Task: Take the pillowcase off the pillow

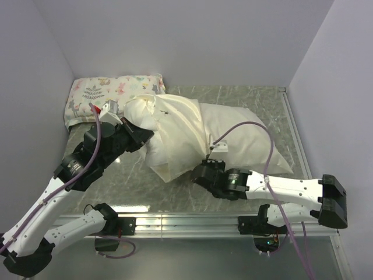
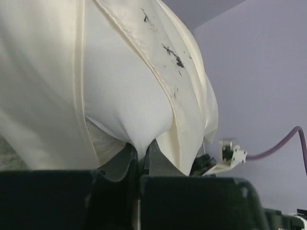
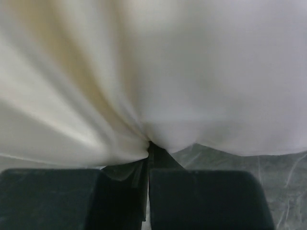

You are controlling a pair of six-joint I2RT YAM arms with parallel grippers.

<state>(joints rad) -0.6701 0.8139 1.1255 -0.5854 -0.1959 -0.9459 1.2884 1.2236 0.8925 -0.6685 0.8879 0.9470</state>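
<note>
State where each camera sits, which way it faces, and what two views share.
Top external: above and behind the bases, looking down on the table; both arms show, left gripper and right gripper at the cream pillowcase.
Left wrist: on the left arm, looking along its shut fingers, which pinch the white pillow between cream folds.
Right wrist: on the right arm, looking along its shut fingers into pillowcase folds, table beneath.
Shared: top external and left wrist both show the right arm's purple cable.
</note>
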